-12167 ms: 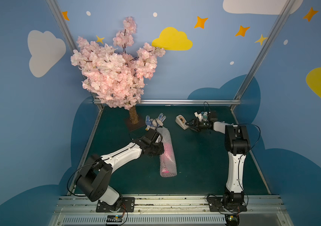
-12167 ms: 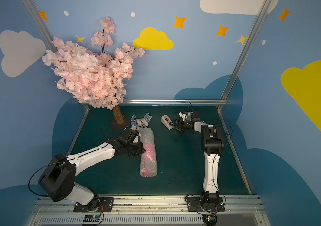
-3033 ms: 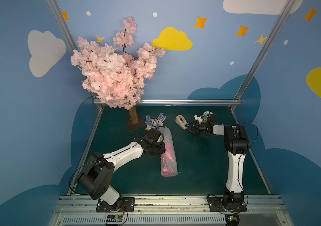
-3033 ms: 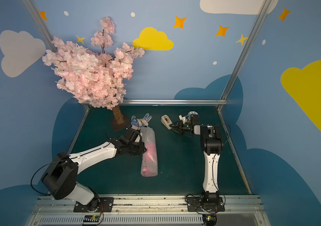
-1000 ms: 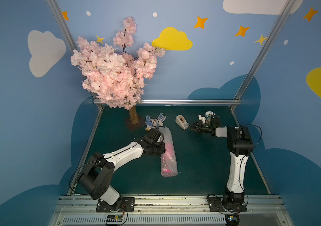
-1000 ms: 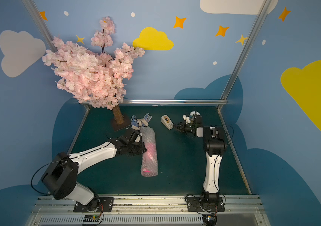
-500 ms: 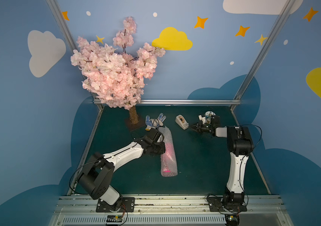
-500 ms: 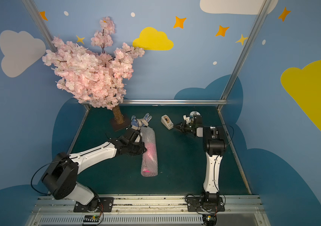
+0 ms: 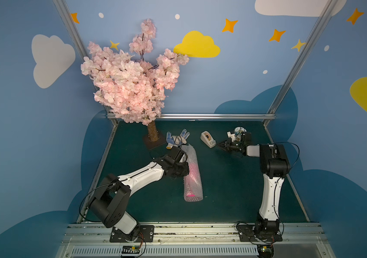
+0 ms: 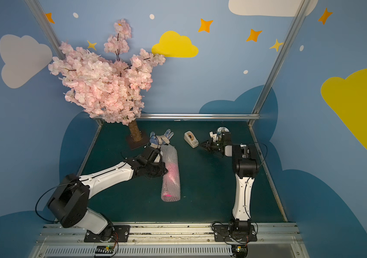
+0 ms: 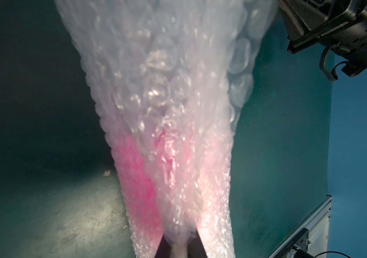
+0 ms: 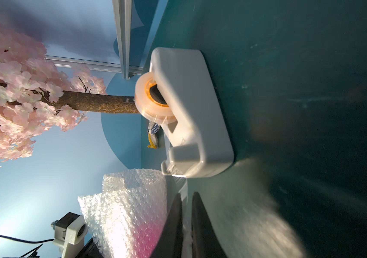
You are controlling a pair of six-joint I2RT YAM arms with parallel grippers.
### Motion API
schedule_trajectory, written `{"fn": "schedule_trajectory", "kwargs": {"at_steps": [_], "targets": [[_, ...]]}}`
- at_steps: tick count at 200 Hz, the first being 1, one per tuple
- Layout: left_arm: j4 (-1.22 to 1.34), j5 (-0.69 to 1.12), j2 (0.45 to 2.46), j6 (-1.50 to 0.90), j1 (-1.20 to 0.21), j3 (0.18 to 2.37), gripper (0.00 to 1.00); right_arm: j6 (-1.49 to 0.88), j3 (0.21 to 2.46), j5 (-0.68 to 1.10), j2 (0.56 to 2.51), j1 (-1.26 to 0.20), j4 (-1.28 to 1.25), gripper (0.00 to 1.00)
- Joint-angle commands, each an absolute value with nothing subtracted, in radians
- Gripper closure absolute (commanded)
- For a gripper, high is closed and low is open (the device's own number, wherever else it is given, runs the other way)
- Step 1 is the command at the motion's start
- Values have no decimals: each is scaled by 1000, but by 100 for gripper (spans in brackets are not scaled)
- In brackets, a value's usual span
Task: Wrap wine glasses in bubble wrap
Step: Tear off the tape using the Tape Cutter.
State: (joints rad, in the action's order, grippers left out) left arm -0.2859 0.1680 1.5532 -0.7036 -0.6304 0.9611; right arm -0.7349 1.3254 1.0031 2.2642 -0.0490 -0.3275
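At left end effector (image 11: 180, 234), pinched bubble wrap (image 11: 166, 89)

**anon1:** What's the room like on your feed?

**op:** From my end: blue walls (image 9: 234, 89) with painted clouds (image 9: 197, 44) and stars (image 9: 229, 25), aluminium frame posts (image 9: 296, 67), a pink blossom tree (image 9: 131, 84), dark green worktop (image 9: 227, 189).

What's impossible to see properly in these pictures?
Goblet: both top views, a pink smear inside the bubble wrap.
Left gripper: left wrist view, mostly cut off by the edge.
Right gripper: right wrist view, anything pinched between its tips is too blurred.
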Motion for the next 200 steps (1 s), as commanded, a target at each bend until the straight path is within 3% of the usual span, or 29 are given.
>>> {"fn": "schedule_trajectory", "kwargs": {"at_steps": [1, 14, 200], "targets": [[-299, 170, 1562, -696, -632, 956, 88, -722, 1349, 986, 2237, -47, -295, 91], [-299, 170, 1562, -696, -632, 956, 88, -713, 1356, 978, 2237, -48, -272, 100], [-292, 169, 1557, -699, -629, 943, 88, -560, 1477, 760, 2222, -83, 125, 100]]}}
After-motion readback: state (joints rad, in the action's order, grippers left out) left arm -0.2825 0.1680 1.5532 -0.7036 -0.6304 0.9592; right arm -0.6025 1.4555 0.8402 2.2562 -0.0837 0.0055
